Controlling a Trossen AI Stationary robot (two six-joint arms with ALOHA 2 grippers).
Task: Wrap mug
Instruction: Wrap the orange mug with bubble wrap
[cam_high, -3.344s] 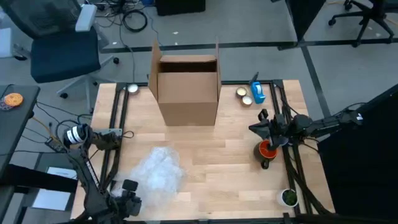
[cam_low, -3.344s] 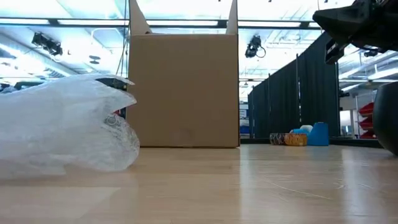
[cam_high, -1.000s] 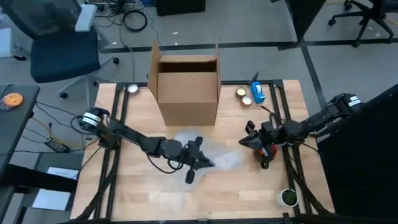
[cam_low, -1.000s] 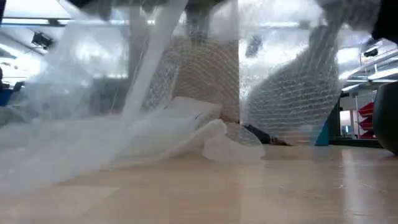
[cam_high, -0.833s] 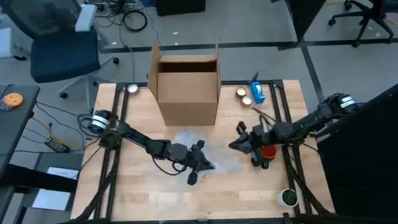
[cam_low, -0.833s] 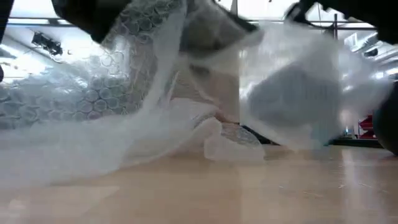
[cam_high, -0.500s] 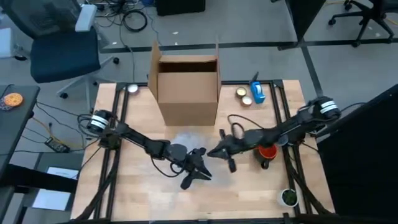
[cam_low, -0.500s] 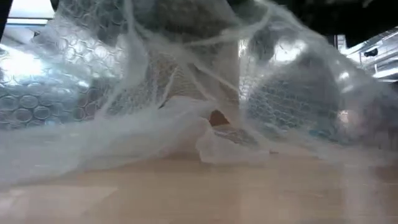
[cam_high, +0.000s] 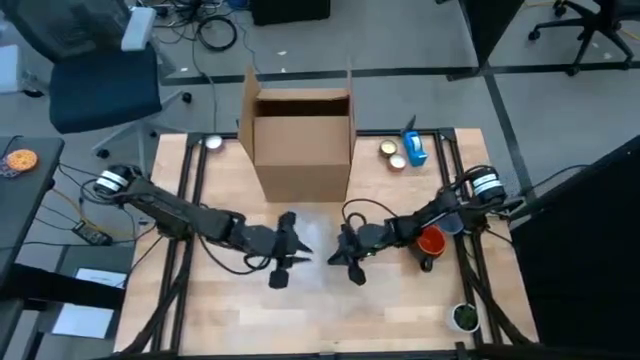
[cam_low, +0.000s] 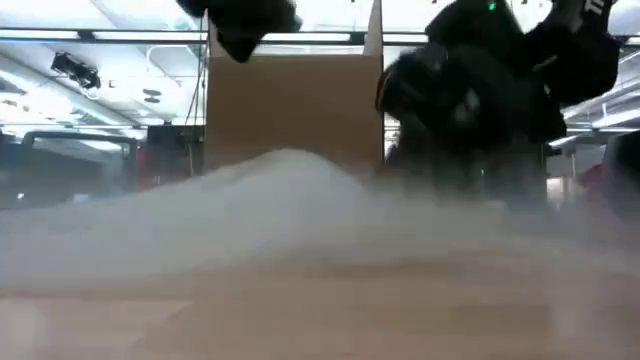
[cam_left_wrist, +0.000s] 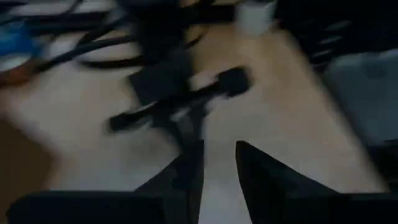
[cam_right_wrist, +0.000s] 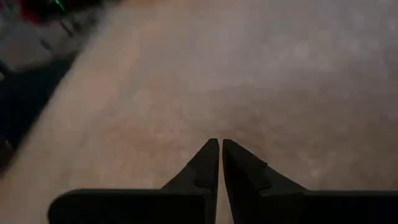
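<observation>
Wrapping is barely starting, by my reading. The mug (cam_high: 430, 243), orange-red with a dark handle, is sitting bare on the tabletop (cam_high: 400, 300) well to the right of the cardboard box (cam_high: 301, 146), with no wrap on or under it. The bubble wrap (cam_low: 280, 215) is lying in front of the box, near the middle of the tabletop; from above it is almost invisible against the wood, while the low view is showing it as a pale, blurred mound across the foreground. So the sheet is down, more or less, but the mug is not yet on it, and the folding and closing are all left to do.

Both arms are reaching in over the sheet in front of the box. The left gripper (cam_high: 285, 252) is working at the box's lower left side, and its wrist view is showing its jaws slightly parted with only a narrow gap; whether any film is caught between them I cannot tell. The right gripper (cam_high: 350, 255) is facing it just beside, between the left gripper and the mug. Its jaws are looking pressed together in its wrist view, hanging low over the hazy wrap, though I cannot tell whether they are pinching any of it.
</observation>
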